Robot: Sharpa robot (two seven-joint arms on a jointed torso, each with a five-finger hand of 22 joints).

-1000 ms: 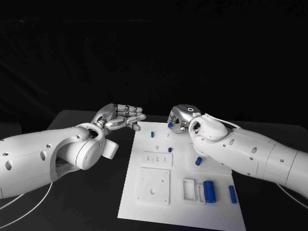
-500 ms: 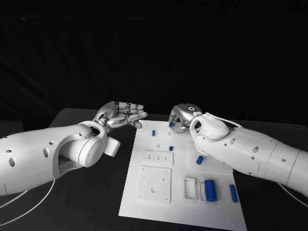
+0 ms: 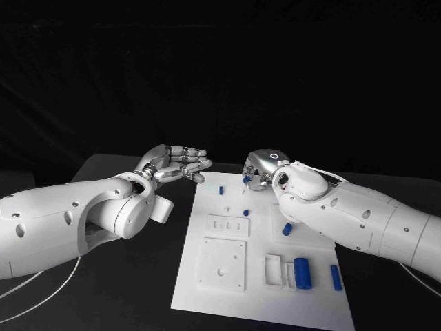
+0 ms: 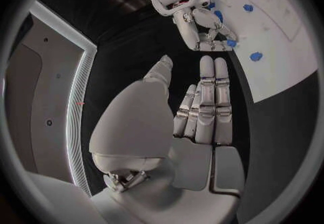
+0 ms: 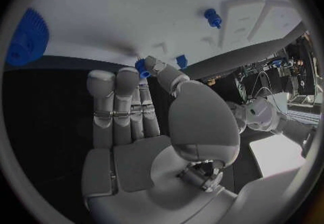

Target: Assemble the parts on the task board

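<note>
- Nearest me, the task board (image 3: 220,289) lies flat on the black counter (image 3: 131,289), a long white plate running away from me between my two arms.
- At its near right corner a fat blue cylinder (image 3: 302,272) lies beside a white open frame (image 3: 271,269), and a slimmer blue bar (image 3: 335,277) lies just right of them. To the left is a square raised plate (image 3: 222,261).
- Farther up, a small blue part (image 3: 286,229) lies tilted beside my right forearm, which hides that edge of the board.
- A tiny blue peg (image 3: 247,213) and another (image 3: 222,189) stand near the far end; their shape is too small to make out.
- My right hand (image 3: 260,169) hovers over the board's far end, and I am pinching a small blue piece (image 5: 141,68) between thumb and a fingertip.
- My left hand (image 3: 176,164) hangs off the board's left edge, released, fingers loosely apart, holding nothing.
</note>
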